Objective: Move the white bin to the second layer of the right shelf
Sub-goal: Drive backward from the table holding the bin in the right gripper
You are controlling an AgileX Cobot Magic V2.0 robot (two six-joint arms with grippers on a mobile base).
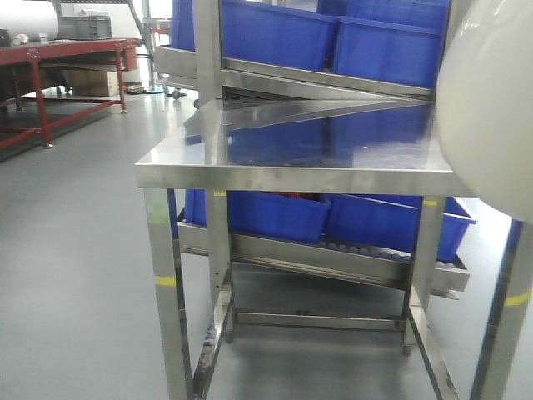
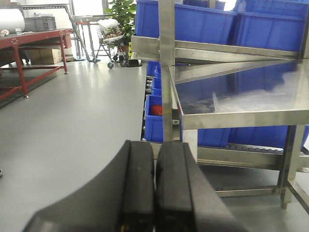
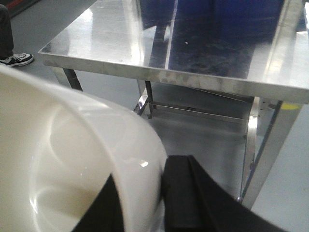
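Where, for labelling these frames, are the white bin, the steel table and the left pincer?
white bin [image 3: 63, 159]: right wrist view, inner wall.
steel table [image 1: 333, 154]: front view, bare top surface.
left pincer [image 2: 155, 147]: left wrist view, between its closed fingertips.

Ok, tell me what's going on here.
The right gripper is clamped on the rim of the white bin, one finger inside and one outside, holding it in the air on the near side of the steel table. The left gripper is shut and empty, off to the table's left. The bin is not yet on the rack behind the table, where blue crates sit.
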